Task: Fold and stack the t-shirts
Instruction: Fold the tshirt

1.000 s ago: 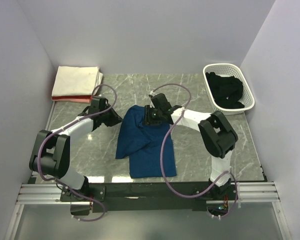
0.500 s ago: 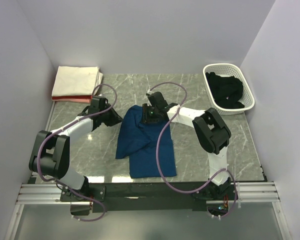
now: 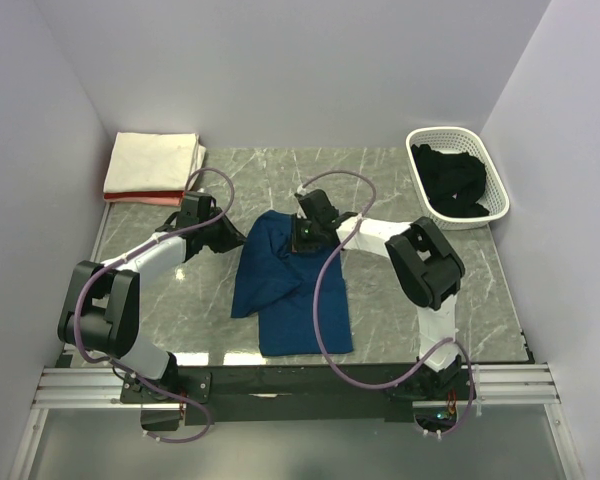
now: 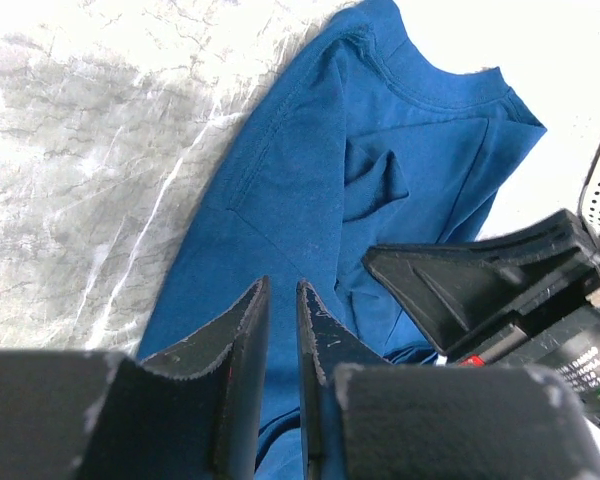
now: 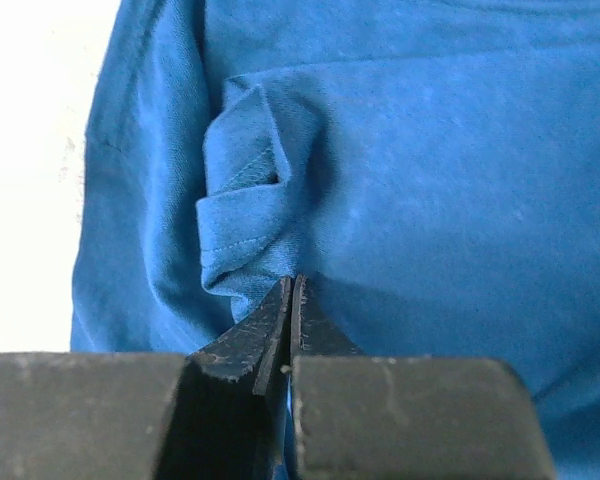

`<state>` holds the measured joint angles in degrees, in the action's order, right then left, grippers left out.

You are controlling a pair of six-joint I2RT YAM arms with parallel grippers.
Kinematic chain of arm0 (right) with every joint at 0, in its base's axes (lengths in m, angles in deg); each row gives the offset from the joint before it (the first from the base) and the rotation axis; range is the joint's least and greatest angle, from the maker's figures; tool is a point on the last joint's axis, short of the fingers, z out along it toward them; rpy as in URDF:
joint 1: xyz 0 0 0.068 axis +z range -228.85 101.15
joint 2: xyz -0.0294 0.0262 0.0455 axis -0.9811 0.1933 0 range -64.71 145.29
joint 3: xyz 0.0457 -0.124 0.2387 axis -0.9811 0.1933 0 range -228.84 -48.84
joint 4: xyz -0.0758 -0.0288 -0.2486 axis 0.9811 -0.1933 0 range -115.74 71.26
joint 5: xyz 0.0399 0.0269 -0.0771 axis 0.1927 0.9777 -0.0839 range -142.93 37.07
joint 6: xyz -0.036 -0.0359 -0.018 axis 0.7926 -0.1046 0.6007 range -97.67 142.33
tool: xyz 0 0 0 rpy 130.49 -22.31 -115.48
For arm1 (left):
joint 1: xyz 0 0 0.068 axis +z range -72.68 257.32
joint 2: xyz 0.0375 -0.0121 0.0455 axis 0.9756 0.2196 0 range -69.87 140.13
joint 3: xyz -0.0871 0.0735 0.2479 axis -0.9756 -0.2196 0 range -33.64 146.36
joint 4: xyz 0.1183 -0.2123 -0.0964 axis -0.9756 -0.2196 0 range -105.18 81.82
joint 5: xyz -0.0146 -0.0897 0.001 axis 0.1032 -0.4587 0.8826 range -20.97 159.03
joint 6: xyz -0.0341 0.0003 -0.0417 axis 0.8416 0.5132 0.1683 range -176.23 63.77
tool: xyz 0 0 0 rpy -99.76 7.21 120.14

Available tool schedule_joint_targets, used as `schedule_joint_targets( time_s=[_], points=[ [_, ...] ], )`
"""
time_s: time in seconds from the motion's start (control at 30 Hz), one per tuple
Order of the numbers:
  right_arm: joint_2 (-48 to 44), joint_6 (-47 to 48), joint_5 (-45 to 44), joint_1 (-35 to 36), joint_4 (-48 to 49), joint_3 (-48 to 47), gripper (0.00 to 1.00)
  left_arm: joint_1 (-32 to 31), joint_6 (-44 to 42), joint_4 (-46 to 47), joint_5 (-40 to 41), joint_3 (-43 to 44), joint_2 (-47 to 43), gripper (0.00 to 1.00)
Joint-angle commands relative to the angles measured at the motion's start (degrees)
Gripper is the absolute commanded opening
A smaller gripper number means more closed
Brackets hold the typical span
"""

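Grey marbled table fills the floor of a pale lilac booth, and the blue t-shirt lies near its middle, between the two arms, with its collar at the far end and its left side still sticking out past the body, so the fold looks partly made. The right gripper is down on the upper part of the shirt. Its wrist view shows the jaws pressed together right at the lower edge of a crumpled sleeve, and they appear to nip that hem, probably to draw the sleeve flat or carry it inward. The left gripper hangs just beside the shirt's left edge. Its jaws stand a narrow slit apart with nothing between them, most likely waiting clear of the cloth while the other arm works. Two finished shirts sit stacked at the far left corner, a cream-white folded shirt on top of a pink-red folded shirt, well away from the folding area so that the next one can be added. At the far right the white basket holds a black t-shirt in a heap, not yet folded.
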<state>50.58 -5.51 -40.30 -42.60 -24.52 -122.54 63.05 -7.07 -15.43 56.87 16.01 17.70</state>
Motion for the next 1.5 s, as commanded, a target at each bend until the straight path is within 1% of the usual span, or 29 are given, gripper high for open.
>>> schedule_joint_targets(
  time_s=[0.0, 0.07, 0.23, 0.47, 0.63, 0.67, 0.73, 0.77, 0.8, 0.87, 1.0, 1.13, 1.23, 1.47],
  points=[
    [-6.5, -0.8, -2.7, 0.3, 1.6, 2.2, 0.02, 0.0, -1.1, 0.3, -0.5, 1.9, -2.1, 0.22],
    [-8.0, -1.4, -4.7, 0.2, 1.8, 3.6, 0.00, 0.1, -1.1, 0.3, -0.6, 1.9, -2.1, 0.22],
    [-12.4, -3.3, -8.1, -0.2, 2.4, 6.9, 0.00, 0.1, -1.4, -0.1, -0.5, 2.6, -1.8, 0.22],
    [-13.1, -4.6, -10.2, -1.0, 2.1, 9.4, 0.00, -0.1, -1.4, 0.0, -1.5, 5.6, 0.1, 0.24],
    [-13.2, -5.9, -11.0, -2.0, 2.4, 11.1, 0.00, -2.7, -2.2, -1.2, -2.2, 10.2, 4.4, 0.32],
    [-13.7, -6.2, -11.4, -2.3, 2.6, 12.3, 0.00, -3.9, -2.7, -1.5, -2.2, 12.2, 5.1, 0.33],
    [-15.0, -6.4, -11.4, -2.7, 3.8, 14.0, 0.00, -5.3, -4.0, -2.6, -2.5, 14.3, 8.0, 0.38],
    [-15.3, -6.6, -11.4, -3.0, 4.4, 14.4, 0.01, -6.6, -4.4, -3.3, -2.3, 16.8, 9.2, 0.39],
    [-15.8, -6.7, -11.4, -3.1, 4.4, 14.7, 0.02, -7.3, -4.6, -4.2, -2.2, 17.9, 11.2, 0.42],
    [-15.9, -7.1, -12.4, -3.5, 3.3, 14.9, 0.03, -9.0, -5.5, -5.0, -1.8, 20.8, 13.2, 0.45],
    [-16.4, -7.3, -12.5, -5.0, 3.0, 15.5, 0.03, -11.2, -6.4, -6.6, -1.0, 23.7, 18.1, 0.44],
    [-17.9, -8.0, -12.2, -6.2, 3.8, 17.2, 0.07, -13.3, -8.7, -8.4, -0.8, 24.8, 20.3, 0.39],
    [-18.3, -8.5, -11.7, -7.0, 3.9, 17.4, 0.08, -15.0, -9.4, -9.9, 0.3, 25.6, 21.4, 0.36],
    [-17.5, -8.7, -8.4, -7.7, 4.8, 17.3, 0.09, -17.7, -9.4, -8.1, -1.3, 25.9, 23.3, 0.38]
  ],
)
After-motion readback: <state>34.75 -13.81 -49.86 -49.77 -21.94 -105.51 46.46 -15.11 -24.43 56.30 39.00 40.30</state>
